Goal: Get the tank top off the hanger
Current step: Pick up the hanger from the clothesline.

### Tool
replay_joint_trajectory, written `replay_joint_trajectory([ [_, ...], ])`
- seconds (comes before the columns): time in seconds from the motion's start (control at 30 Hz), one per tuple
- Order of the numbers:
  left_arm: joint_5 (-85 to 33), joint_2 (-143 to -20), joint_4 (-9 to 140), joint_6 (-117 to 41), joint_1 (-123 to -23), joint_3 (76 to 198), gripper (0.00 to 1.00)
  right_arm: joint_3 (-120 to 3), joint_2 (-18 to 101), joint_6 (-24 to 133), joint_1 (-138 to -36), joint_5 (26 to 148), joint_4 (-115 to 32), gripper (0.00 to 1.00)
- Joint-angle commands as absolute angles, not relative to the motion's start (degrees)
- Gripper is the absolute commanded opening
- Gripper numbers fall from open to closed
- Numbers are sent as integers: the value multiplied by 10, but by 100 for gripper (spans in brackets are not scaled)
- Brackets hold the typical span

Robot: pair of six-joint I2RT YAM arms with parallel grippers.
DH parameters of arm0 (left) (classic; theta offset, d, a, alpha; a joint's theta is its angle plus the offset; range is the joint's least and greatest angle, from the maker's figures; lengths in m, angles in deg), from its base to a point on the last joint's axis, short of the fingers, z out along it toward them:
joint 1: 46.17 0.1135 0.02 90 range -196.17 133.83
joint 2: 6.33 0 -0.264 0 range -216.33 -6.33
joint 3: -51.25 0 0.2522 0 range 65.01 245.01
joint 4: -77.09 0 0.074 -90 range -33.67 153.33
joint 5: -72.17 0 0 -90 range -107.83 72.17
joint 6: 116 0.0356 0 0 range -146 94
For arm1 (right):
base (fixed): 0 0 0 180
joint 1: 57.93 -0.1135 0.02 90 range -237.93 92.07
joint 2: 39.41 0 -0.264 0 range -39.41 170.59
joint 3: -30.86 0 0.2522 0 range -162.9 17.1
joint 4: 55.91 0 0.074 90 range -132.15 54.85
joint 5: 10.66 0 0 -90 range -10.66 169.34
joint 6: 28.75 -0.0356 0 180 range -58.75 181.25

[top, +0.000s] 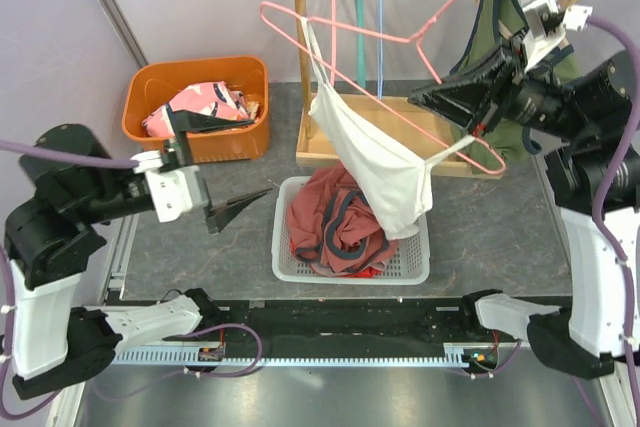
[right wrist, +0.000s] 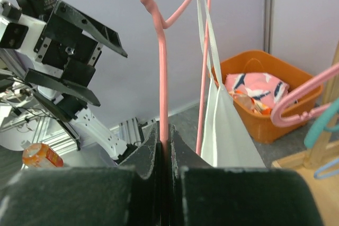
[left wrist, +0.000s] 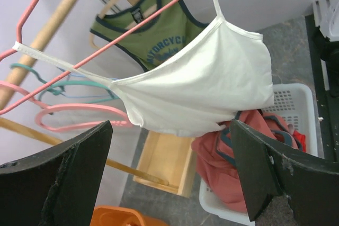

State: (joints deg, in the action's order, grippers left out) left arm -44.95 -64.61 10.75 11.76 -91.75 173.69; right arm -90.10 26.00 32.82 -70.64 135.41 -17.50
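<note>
Right gripper [top: 432,97], top view: clamps the pink hanger [top: 360,34] by one shoulder arm, holds it tilted above the white basket [top: 283,247]. White tank top [top: 375,167]: hangs by its straps from that hanger, hem low over red clothes [top: 335,222] in the basket. Left gripper [top: 262,157]: gapes wide, well apart from the garment, near the orange bin [top: 195,142].

Left wrist view: shows both fingers [left wrist: 58,183] spread with nothing between, the tank top straight ahead, a green tank top [left wrist: 164,30] behind it.

Right wrist view: shows fingers pressed together on pink wire, one white strap looped over the hanger's end.
</note>
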Motion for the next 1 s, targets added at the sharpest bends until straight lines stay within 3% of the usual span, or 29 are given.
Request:
replay_joint_trajectory([
  [0.0, -497, -630, 122, 107, -895, 1765, 99, -1012, 304, 265, -716, 1382, -308, 0],
  [0.17, -511, -614, 122, 100, -873, 1738, 99, -1044, 329, 141, -716, 1395, -449, 0],
  [0.37, -523, -606, 122, 93, -861, 1735, 100, -992, 304, 170, -716, 1391, -427, 0],
  [0.63, -551, -613, 122, 80, -854, 1766, 99, -808, 247, 317, -716, 1374, -297, 0],
  [0.97, -576, -644, 124, 65, -841, 1853, 99, -819, 269, 545, -798, 1300, -34, 0],
])
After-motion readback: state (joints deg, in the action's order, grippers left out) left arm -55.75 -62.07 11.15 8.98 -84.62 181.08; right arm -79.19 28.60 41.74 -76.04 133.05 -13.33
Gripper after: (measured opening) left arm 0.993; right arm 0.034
